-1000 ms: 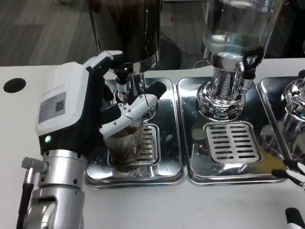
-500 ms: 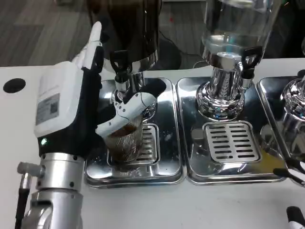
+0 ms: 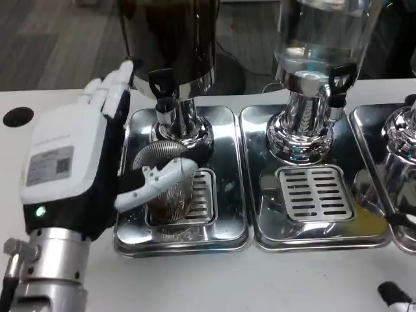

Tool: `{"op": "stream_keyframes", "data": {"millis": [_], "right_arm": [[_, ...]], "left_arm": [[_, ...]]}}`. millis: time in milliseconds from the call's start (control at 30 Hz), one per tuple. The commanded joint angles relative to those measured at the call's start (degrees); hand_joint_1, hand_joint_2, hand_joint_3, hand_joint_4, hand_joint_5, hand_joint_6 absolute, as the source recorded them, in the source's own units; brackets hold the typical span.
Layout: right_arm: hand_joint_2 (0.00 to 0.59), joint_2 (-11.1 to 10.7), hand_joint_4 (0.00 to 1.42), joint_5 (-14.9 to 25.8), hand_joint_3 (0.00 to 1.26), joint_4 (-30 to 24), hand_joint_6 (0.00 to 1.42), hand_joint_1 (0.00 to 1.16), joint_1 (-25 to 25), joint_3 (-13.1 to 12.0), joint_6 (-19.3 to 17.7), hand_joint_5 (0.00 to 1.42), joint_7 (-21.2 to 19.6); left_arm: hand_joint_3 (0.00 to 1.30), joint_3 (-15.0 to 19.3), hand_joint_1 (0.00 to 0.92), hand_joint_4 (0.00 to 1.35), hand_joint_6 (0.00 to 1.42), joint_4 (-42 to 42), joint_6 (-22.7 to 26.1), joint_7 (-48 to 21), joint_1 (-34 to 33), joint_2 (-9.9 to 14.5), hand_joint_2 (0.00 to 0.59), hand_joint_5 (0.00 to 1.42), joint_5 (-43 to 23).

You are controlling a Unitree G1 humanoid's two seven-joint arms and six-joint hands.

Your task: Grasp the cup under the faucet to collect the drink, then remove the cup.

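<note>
A ribbed glass cup (image 3: 171, 198) holding dark drink stands on the drip grate (image 3: 203, 195) below the faucet (image 3: 164, 91) of the dark dispenser (image 3: 172, 32). My left hand (image 3: 65, 162) is to the left of the cup, its white back toward the camera. Its fingers (image 3: 107, 91) point straight up beside the dispenser, away from the black faucet lever. The thumb (image 3: 156, 182) lies across the cup's front; whether it touches the glass is unclear. Only dark fingertips of my right hand (image 3: 394, 294) show at the bottom right corner.
The cup's steel tray (image 3: 182, 242) adjoins a second tray (image 3: 312, 242) under a clear-tank dispenser (image 3: 315, 45). A third chrome dispenser (image 3: 400, 136) stands at the right edge. A black hole (image 3: 18, 116) marks the white table (image 3: 214, 279) at far left.
My left hand's fingers came off the faucet lever and straightened upward. The hand shifted left and nearer the camera, and the thumb sank lower across the cup. The cup stayed put.
</note>
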Motion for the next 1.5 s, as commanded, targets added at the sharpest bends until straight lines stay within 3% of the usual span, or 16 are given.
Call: {"op": "stream_keyframes", "data": {"millis": [33,233,433,600,767,1033,1300,1500], "right_arm": [[0.154,-1.98,0.07,5.68,0.19,-3.25,0.00,0.57,-1.88,1.30,6.35,0.06,4.90],[0.129,-2.27,0.06,9.98,0.16,-6.58,0.00,0.60,-4.14,2.41,14.11,0.05,10.08],[0.128,-1.62,0.01,10.56,0.12,-9.74,0.00,0.61,-8.31,5.34,22.35,0.00,13.96],[0.128,-0.75,0.01,7.89,0.11,-11.52,0.02,0.61,-11.74,8.58,26.51,0.02,14.71],[0.128,1.08,0.10,4.51,0.16,-15.24,0.07,0.61,-14.26,13.00,29.94,0.09,14.65],[0.125,5.99,0.10,-2.32,0.15,-20.88,0.10,0.63,-18.39,20.60,36.83,0.11,13.69],[0.125,10.31,0.03,-7.91,0.07,-22.82,0.08,0.63,-24.50,25.94,45.12,0.08,12.93],[0.128,12.87,0.02,-10.39,0.07,-21.30,0.06,0.61,-28.60,27.87,49.48,0.06,11.86]], "left_arm": [[0.09,1.94,0.000,0.00,0.33,-4.09,0.38,-2.18,6.11,1.17,0.030,0.11,2.84],[0.09,5.06,0.000,0.00,0.33,-7.52,-1.64,-1.01,15.24,1.40,0.031,0.11,2.88],[0.10,9.78,0.000,0.00,0.33,-7.70,-5.77,2.13,25.67,1.42,0.033,0.10,0.16],[0.09,13.27,0.000,0.00,0.33,-6.28,-10.21,5.51,32.97,1.17,0.034,0.09,-3.37],[0.10,14.70,0.000,0.00,0.33,-4.78,-13.89,8.18,37.12,0.56,0.032,0.08,-5.24],[0.10,16.58,0.000,0.00,0.33,-2.15,-19.22,11.74,42.55,-0.32,0.037,0.08,-7.06],[0.11,17.98,0.000,0.00,0.33,-0.29,-23.74,14.26,46.86,-0.86,0.038,0.08,-8.32],[0.11,19.29,0.000,0.00,0.33,0.56,-26.83,15.48,49.42,-1.14,0.044,0.08,-8.51]]}}
